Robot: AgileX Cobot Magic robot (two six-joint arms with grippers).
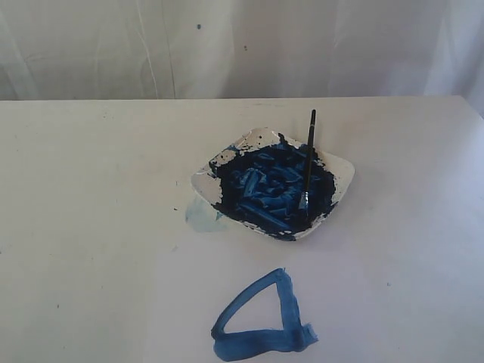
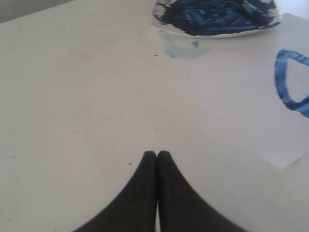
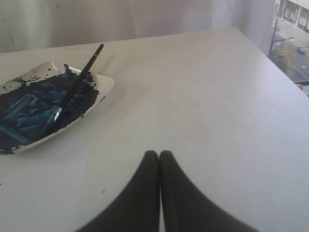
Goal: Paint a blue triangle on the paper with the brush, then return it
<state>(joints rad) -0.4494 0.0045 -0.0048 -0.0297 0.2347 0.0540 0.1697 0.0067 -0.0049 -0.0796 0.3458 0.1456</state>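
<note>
Inside the paint dish [image 1: 344,171]: brush [image 1: 309,155], free of both grippers. Long axis near-to-far in the exterior view, slightly tilted. Silver ferrule and bristles down in the dark-blue paint at the near end, black handle end pointing to the far side, past the far rim. Just beside the dish's left corner: pale blue smear [image 1: 203,217] on the table [image 1: 91,189]. Nearer the camera, apart from the dish: blue triangle [image 1: 257,344], closed outline, on the paper [image 1: 378,295]. Left gripper [image 2: 157,153]: clenched, fingertips touching, empty, over the table. Right gripper [image 3: 159,152]: clenched likewise, empty, well apart from the dish
</note>
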